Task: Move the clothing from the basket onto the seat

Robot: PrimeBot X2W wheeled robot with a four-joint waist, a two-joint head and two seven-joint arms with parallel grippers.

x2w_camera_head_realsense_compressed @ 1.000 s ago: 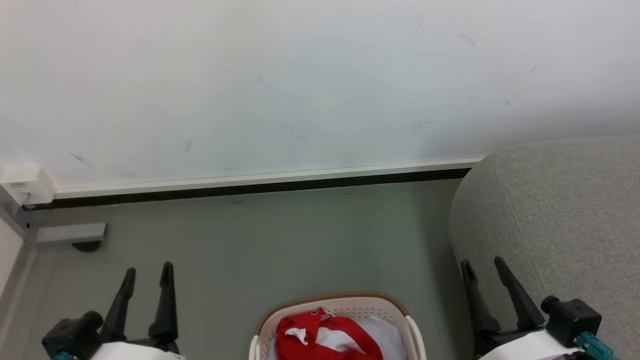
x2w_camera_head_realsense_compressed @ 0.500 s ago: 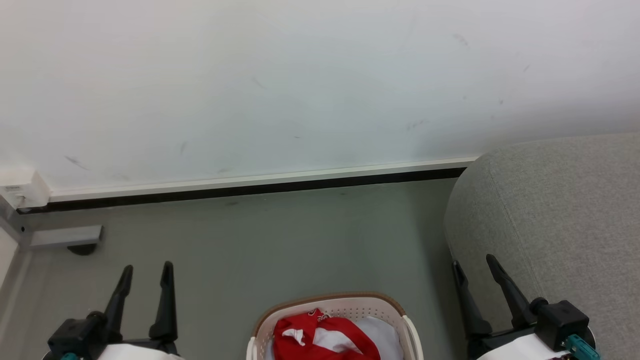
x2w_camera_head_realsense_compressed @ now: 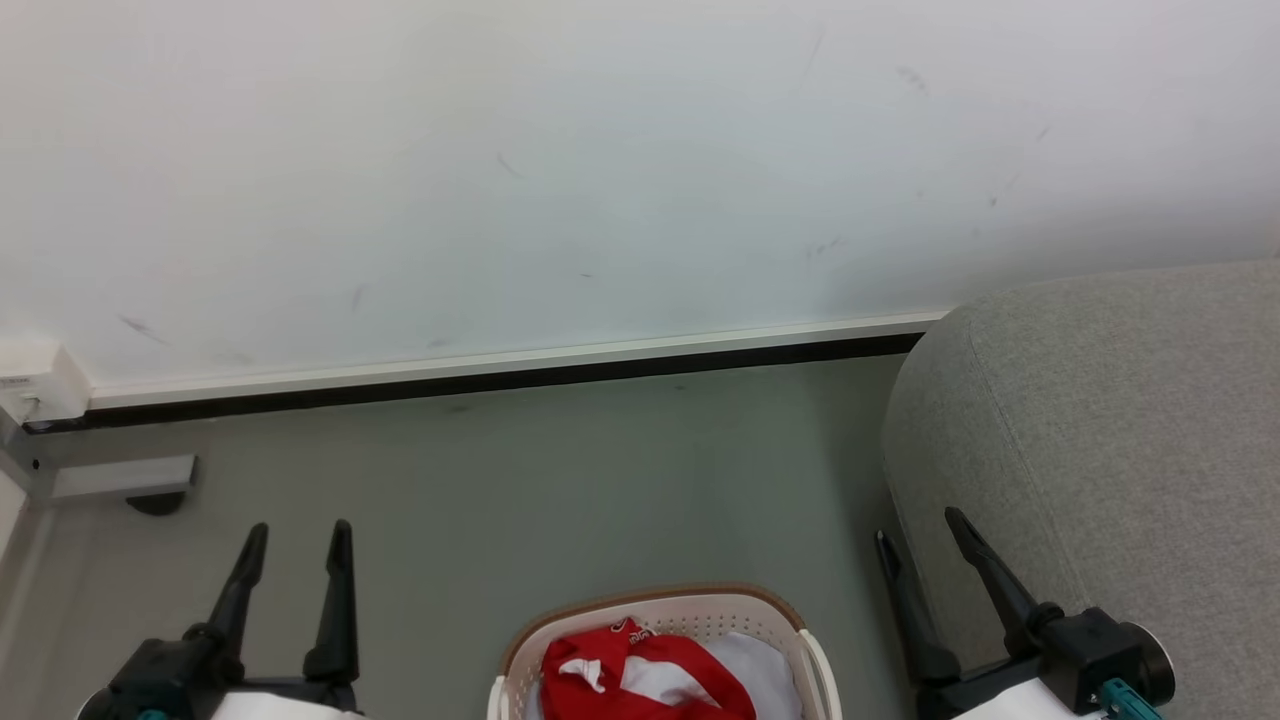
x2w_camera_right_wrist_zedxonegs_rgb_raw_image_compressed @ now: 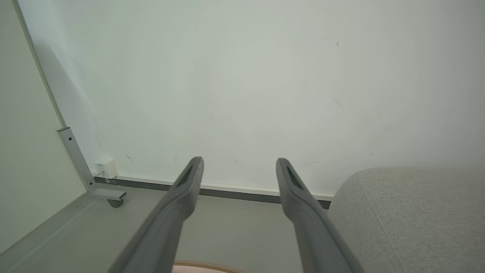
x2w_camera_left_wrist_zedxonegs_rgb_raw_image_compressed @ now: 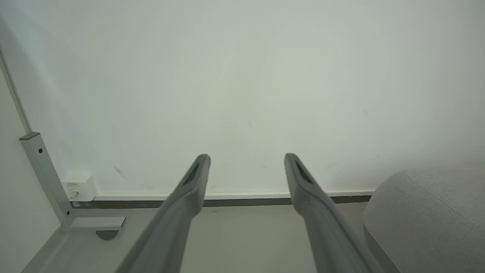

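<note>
At far left, low on the scuffed white wall [x2w_camera_head_realsense_compressed: 600,150], a small white plastic box [x2w_camera_head_realsense_compressed: 35,385], and under it a grey metal bracket foot [x2w_camera_head_realsense_compressed: 120,477] on the dull grey-green floor [x2w_camera_head_realsense_compressed: 550,480]. Next, at lower left, the left gripper [x2w_camera_head_realsense_compressed: 298,530] with two long dark fingers: spread apart, gripping nothing, hanging above bare floor, well to the left of the basket. At bottom centre, the cream-white perforated plastic laundry basket with a brown rim [x2w_camera_head_realsense_compressed: 655,595], cut off by the head view's lower edge, standing on the floor. Inside it, the soft bright red clothing with white trim [x2w_camera_head_realsense_compressed: 640,665], bunched up and untouched. Further right, the right gripper [x2w_camera_head_realsense_compressed: 916,525]: likewise parted and empty, poised between basket and seat, close against the seat's rounded side. At far right, the large light grey woven upholstered seat [x2w_camera_head_realsense_compressed: 1100,420] with its seam line, no red fabric on the part in view. Judged from this: nothing moved yet, reach into the basket still to come. Likely trouble: descending with fingers this wide and striking the rim, shoving or tipping the light basket; pinching only a loose fold and losing it on the lift; snagging fabric on the rim and dragging the basket along; brushing the seat's flank on the swing right; letting go short of the seat top, onto the floor.
</note>
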